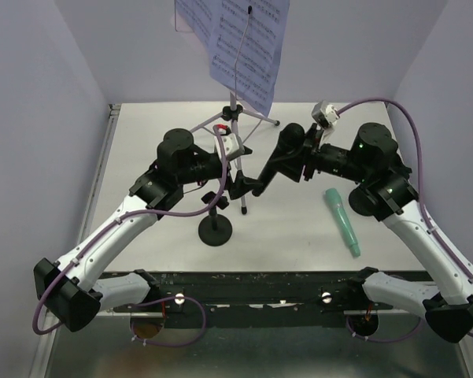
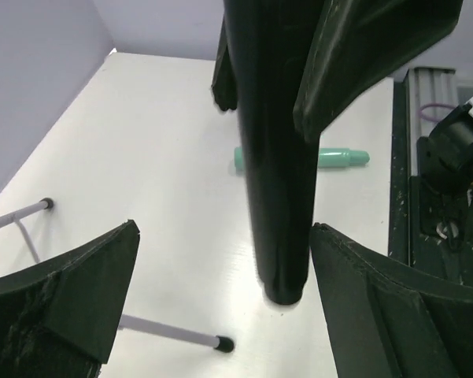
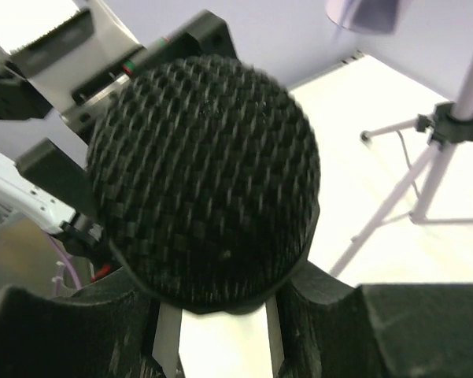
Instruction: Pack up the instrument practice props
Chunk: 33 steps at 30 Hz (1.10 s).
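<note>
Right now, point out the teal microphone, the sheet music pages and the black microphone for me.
teal microphone (image 1: 341, 222), top view, middle of its body.
sheet-music pages (image 1: 264, 47), top view, on the printed front page.
black microphone (image 3: 205, 181), right wrist view, its mesh head.

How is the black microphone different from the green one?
The black microphone is held up off the table by the right gripper; the teal microphone lies flat on it. The black one has a bumpy mesh head; the teal one looks smooth and plain all over. Both are long, stick-shaped microphones.
</note>
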Tool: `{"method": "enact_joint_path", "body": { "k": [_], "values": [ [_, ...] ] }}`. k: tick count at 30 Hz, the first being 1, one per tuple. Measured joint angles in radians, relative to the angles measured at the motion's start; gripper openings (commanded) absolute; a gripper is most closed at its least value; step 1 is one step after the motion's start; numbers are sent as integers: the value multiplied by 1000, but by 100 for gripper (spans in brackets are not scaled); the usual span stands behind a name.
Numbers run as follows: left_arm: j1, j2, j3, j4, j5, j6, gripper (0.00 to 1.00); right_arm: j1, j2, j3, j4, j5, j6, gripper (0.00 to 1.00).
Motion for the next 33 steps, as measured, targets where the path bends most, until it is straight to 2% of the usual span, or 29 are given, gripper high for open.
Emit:
{"method": "enact_joint_path", "body": {
  "k": [5, 11, 17, 24, 33],
  "values": [
    [0, -50, 0, -77, -31, 84, 99, -25, -98, 7, -214, 40, -128, 0],
    [0, -124, -37, -141, -70, 172, 99, -34, -193, -32, -477, 172, -289, 0],
    [0, -153, -64, -184, -104, 236, 99, -69, -45, -18, -711, 349, -380, 0],
    [0, -179, -81, -241, -116, 300, 99, -81, 98, -11, -874, 424, -397, 0],
    [6, -285, -88, -348, -149, 413, 99, -99, 315, -14, -923, 477, -342, 0]
  ]
}}
